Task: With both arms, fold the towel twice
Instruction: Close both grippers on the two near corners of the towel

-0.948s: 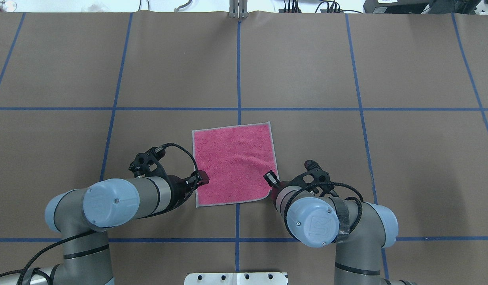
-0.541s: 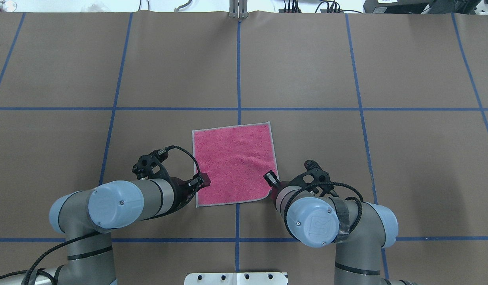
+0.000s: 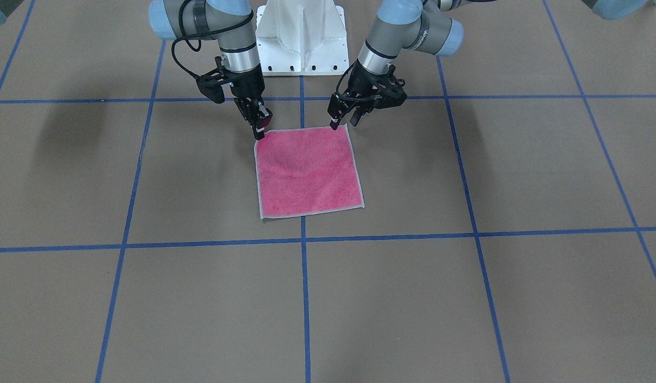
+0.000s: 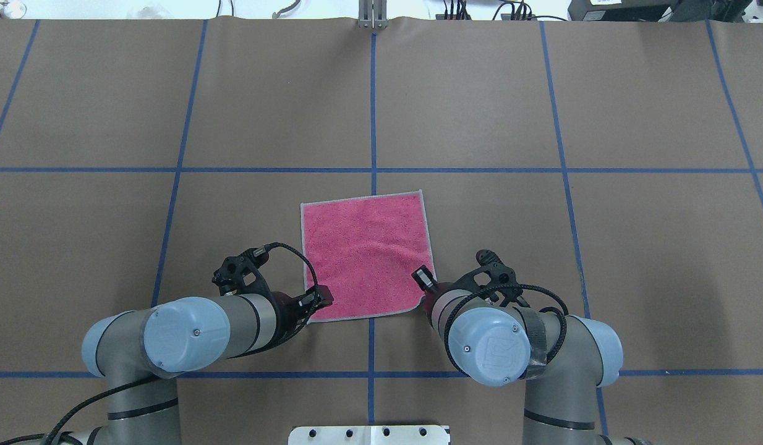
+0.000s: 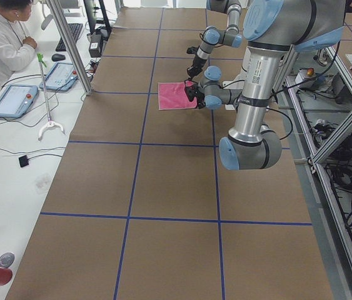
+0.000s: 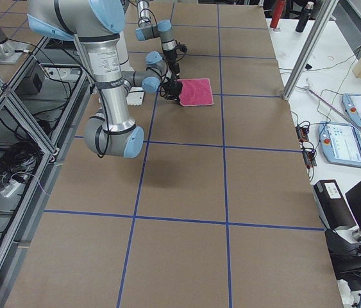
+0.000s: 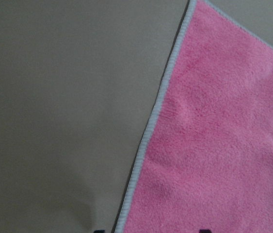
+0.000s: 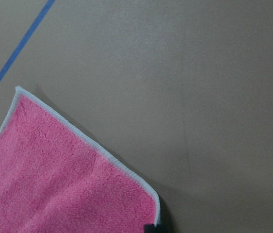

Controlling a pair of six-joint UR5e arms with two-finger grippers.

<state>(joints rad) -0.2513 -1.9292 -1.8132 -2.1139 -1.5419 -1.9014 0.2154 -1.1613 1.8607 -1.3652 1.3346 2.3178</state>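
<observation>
The towel (image 4: 366, 256) lies flat and pink face up on the brown table, and shows in the front view (image 3: 307, 170) too. My left gripper (image 4: 319, 300) is open at the towel's near left corner, with the grey edging between its fingertips in the left wrist view (image 7: 148, 141). My right gripper (image 4: 423, 279) is shut on the towel's near right corner, which curls up slightly. In the front view the left gripper (image 3: 343, 121) stands spread at the right-hand corner, and the right gripper (image 3: 260, 130) stands narrow at the left-hand corner. The dark grey face is hidden.
The white pedestal base (image 3: 301, 37) stands just behind both grippers. Blue tape lines (image 4: 373, 111) mark a grid on the table. A metal post (image 4: 372, 18) stands at the far edge. An operator (image 5: 0, 37) sits with tablets (image 5: 13, 100) at a side desk.
My left gripper has slid along the towel's left edge toward the robot, down to the near left corner. The right arm and the towel have not moved.
</observation>
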